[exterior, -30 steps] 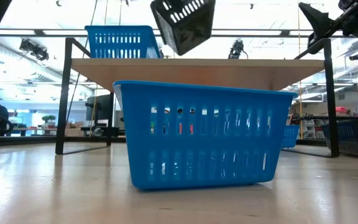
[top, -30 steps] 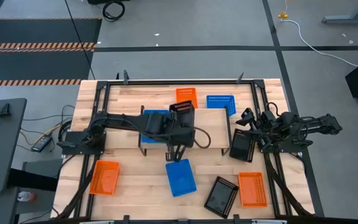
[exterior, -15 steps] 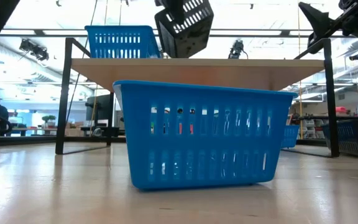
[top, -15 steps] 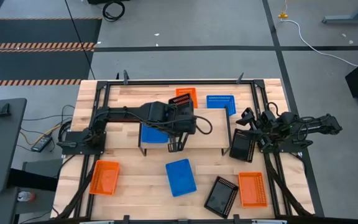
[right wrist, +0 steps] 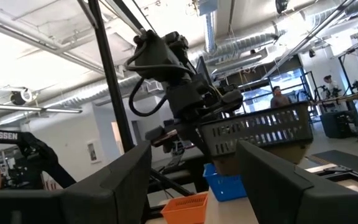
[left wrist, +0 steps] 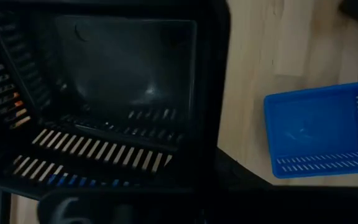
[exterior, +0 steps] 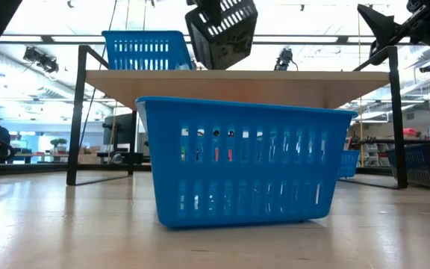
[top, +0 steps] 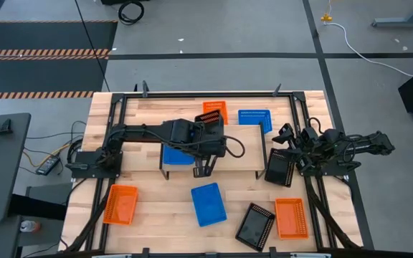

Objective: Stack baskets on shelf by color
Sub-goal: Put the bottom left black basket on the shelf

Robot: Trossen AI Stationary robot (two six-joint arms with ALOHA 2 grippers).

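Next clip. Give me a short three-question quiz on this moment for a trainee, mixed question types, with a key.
1. True or false: the left claw holds a black basket in the air above the shelf.
2. Which colour basket already sits on the shelf?
A. blue
B. orange
C. black
3. Fill in: on the near part of the table, the orange basket on the left lies by itself, and the one on the right lies beside a ____ basket.

Key
1. True; it hangs tilted, clear of the shelf top.
2. A; the blue basket sits at the shelf's left end.
3. black
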